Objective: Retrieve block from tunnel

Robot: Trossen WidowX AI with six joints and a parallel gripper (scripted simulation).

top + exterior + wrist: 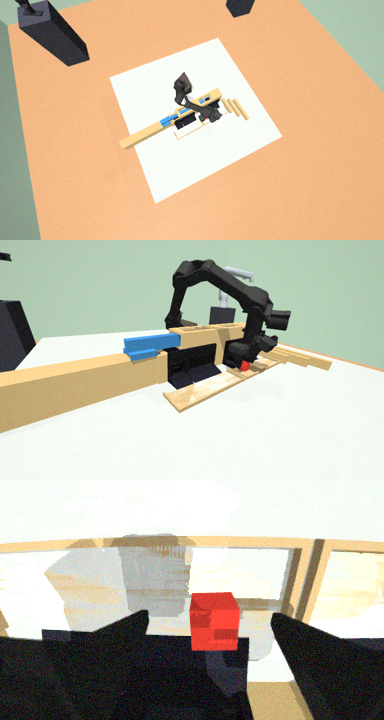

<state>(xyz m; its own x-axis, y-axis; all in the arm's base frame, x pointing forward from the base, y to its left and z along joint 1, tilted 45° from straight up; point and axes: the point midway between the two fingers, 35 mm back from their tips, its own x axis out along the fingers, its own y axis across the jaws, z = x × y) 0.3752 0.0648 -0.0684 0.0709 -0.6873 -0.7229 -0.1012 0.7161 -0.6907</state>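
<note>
Hovering low over the shallow wooden tray (193,131) (210,397) (240,542), the gripper (205,117) (244,360) (209,616) has its fingers spread (nothing gripped). The red block (206,118) (244,365) (214,625) sits between them, outside the tunnel.

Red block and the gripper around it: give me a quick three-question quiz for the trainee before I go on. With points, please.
1. True or false: the red block (206,118) (244,365) (214,625) is still inside the covered tunnel (217,92) (198,339).
2. Multiple choice: how does the gripper (209,616) stand? A) shut on the block; B) open, with nothing gripped; C) shut and holding nothing.
3. Fill in the blank: the sliding bar (169,120) (151,342) sticking out of the tunnel's end is coloured ____.

Key: 1. false; 2. B; 3. blue
</note>
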